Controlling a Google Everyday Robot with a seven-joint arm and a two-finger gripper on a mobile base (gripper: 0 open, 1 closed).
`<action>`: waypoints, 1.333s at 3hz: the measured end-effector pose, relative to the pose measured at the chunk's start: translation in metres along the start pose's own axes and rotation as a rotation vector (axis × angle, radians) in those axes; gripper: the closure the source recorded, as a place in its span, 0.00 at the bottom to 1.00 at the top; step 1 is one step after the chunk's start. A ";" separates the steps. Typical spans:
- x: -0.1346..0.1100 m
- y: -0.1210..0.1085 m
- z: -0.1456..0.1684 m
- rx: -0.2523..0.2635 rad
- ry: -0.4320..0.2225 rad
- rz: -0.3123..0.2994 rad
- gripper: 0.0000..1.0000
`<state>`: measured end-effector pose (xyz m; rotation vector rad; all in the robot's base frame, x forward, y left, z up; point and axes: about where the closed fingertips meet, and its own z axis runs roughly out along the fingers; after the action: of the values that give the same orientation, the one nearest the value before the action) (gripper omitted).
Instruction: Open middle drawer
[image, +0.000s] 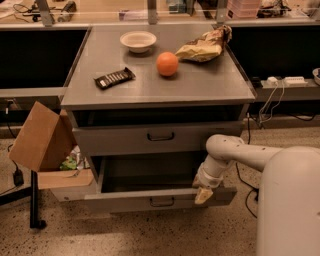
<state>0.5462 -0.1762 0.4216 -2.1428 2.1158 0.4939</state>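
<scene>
The middle drawer (125, 201) is a wide grey drawer with a small dark loop handle (162, 201). It stands pulled well out from the cabinet, with its dark inside showing behind the front. My gripper (202, 195) hangs from the white arm (235, 150) and rests at the top edge of that drawer's front, right of the handle. Above it is another grey drawer (115, 141) with its own handle, nearly shut.
On the cabinet top (210, 87) lie a white bowl (138, 40), an orange (167, 64), a dark snack bar (114, 78) and a crumpled chip bag (204, 46). A cardboard box (40, 137) leans at the left by a black pole (34, 200). Cables run at the right.
</scene>
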 end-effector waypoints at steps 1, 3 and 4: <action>0.000 0.000 0.000 0.000 0.000 0.000 0.00; 0.000 0.007 0.006 -0.031 -0.005 -0.017 0.00; 0.000 0.026 0.006 -0.061 0.005 -0.045 0.00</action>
<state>0.5195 -0.1755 0.4198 -2.2207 2.0761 0.5567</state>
